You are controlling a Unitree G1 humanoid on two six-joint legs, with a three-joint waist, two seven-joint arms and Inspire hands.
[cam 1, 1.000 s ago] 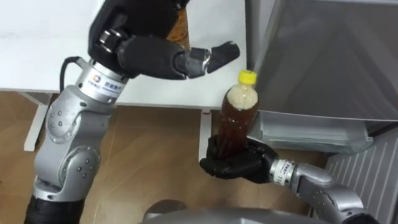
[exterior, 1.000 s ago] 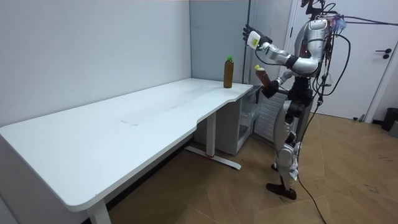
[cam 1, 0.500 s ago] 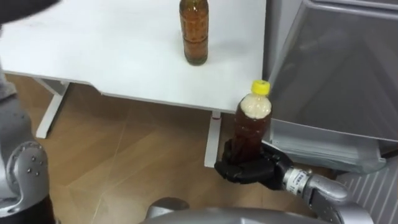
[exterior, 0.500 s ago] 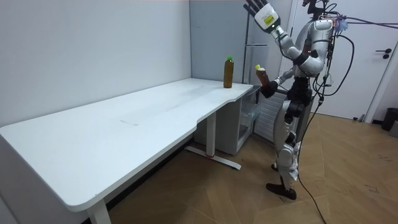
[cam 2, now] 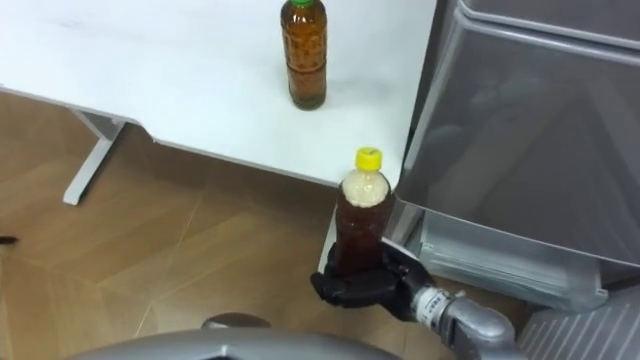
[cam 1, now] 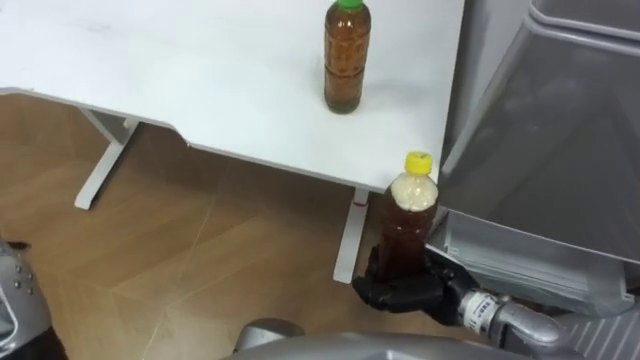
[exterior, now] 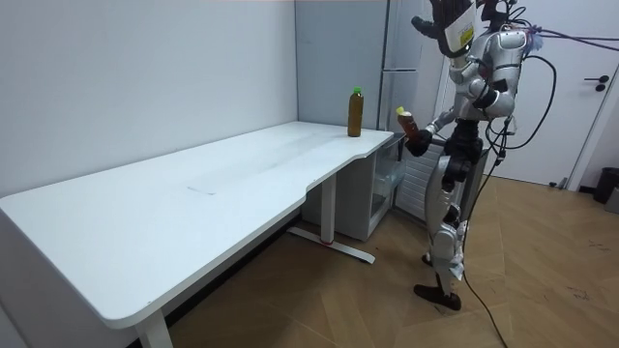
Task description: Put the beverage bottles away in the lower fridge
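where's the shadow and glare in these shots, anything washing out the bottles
Left eye view: the green-capped bottle throws only a faint soft shadow on the white table; no glare hides the yellow-capped bottle in the right hand. Room view: the floor under the table lies in shade.

Two bottles, count them: green-cap bottle (cam 1: 347, 60) at twelve o'clock, yellow-cap bottle (cam 1: 405, 225) at five o'clock. One desk (cam 1: 200, 80), just the one. One fridge (cam 1: 560, 130) at two o'clock. And two hands: right hand (cam 1: 400, 292) at five o'clock, left hand (exterior: 447, 19) raised in the room view.
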